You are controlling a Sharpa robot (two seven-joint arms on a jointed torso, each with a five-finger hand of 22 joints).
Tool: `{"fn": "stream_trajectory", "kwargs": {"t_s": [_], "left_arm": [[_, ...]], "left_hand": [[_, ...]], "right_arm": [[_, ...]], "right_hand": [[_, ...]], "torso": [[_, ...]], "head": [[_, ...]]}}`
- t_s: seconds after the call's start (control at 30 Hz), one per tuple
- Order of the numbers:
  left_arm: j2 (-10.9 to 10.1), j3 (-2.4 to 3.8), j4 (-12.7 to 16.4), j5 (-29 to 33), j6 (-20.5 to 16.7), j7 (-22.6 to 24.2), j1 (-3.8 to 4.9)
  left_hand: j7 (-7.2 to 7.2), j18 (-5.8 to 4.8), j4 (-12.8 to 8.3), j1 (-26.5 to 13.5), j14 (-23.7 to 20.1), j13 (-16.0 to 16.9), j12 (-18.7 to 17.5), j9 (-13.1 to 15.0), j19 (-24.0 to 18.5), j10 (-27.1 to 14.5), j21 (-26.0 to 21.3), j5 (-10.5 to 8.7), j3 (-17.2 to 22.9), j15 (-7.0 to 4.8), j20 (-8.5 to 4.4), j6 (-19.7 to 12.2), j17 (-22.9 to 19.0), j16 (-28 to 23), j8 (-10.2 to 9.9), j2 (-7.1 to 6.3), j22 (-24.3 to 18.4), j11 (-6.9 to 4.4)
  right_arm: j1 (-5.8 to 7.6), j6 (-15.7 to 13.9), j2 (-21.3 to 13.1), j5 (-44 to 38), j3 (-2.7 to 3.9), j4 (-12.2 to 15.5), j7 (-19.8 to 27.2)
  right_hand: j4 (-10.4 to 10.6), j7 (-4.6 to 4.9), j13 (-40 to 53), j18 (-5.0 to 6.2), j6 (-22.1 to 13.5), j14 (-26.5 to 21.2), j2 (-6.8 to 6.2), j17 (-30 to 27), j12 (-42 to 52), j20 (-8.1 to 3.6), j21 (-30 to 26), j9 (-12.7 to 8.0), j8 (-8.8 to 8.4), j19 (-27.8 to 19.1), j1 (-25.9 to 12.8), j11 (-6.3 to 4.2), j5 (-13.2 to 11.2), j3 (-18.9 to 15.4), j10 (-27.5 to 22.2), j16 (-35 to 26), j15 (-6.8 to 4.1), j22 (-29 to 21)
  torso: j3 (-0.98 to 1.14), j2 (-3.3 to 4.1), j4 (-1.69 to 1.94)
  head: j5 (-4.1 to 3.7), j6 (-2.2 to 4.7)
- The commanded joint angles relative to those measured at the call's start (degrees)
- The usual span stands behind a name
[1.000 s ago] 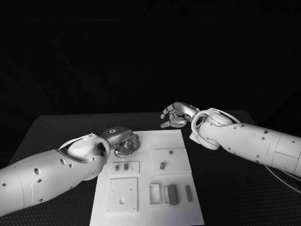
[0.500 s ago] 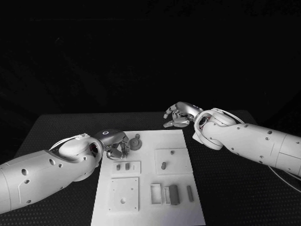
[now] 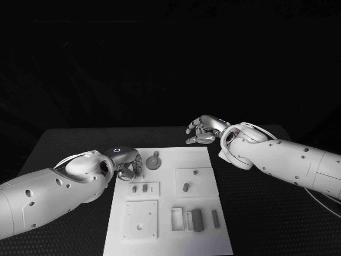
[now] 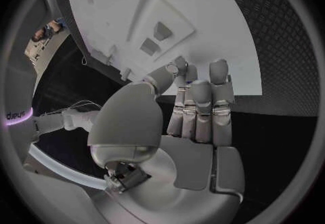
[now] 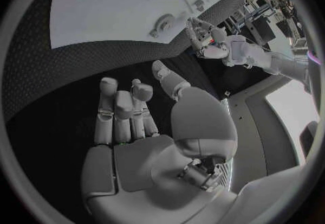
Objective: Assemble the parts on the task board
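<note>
- Since the earlier frame the left hand [image 3: 127, 162] has drawn back off the task board [image 3: 170, 208] to its left edge, leaving a round grey part [image 3: 153, 162] lying bare on the board's far left area
- The left hand holds a small part between thumb and fingertip
- The right hand [image 3: 203, 129] hovers just beyond the board's far right corner, empty, fingers bent and apart
- More grey parts [image 3: 195, 220] sit in the board's near recesses

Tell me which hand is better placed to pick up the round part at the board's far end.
Left. The left hand sits right beside the round part at the task board edge; the right hand hangs off beyond the far corner.
</note>
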Motion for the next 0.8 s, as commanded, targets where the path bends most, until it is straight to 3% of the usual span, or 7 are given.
{"fn": "stream_trajectory", "kwargs": {"t_s": [0.03,0.8], "left_arm": [[0.3,0.0,-0.3,-1.2,1.2,0.0,0.02],[1.1,-0.13,0.0,-0.5,0.9,0.0,0.0]], "left_hand": [[0.05,3.94,-0.1,-0.2,0.3,0.1,0.0,0.1,0.2,0.4,0.2,0.35,0.4,0.0,-0.26,0.3,0.1,0.1,0.1,0.62,1.3,-0.03],[0.1,3.85,0.0,-0.2,0.3,0.1,-0.2,0.0,0.2,0.4,0.2,0.34,0.3,0.03,-0.27,0.2,0.1,0.1,0.1,0.71,1.2,0.0]], "right_arm": [[0.0,0.6,0.0,0.0,0.03,0.0,0.5],[0.0,0.6,0.0,0.0,0.03,0.0,0.5]], "right_hand": [[0.1,0.41,-0.1,0.87,0.1,0.2,0.05,-0.1,-0.1,0.05,-0.4,0.0,-0.28,0.4,-0.7,-0.06,0.3,0.3,0.3,-0.1,0.04,0.9],[0.0,0.41,-0.1,0.87,0.1,0.2,0.05,-0.1,-0.1,0.04,-0.4,0.0,-0.31,0.4,-0.6,-0.06,0.3,0.3,0.3,-0.1,0.04,0.9]], "torso": [[0.06,0.05,-0.01],[0.07,-0.02,0.04]], "head": [[-0.07,-0.08],[-0.33,-0.25]]}}
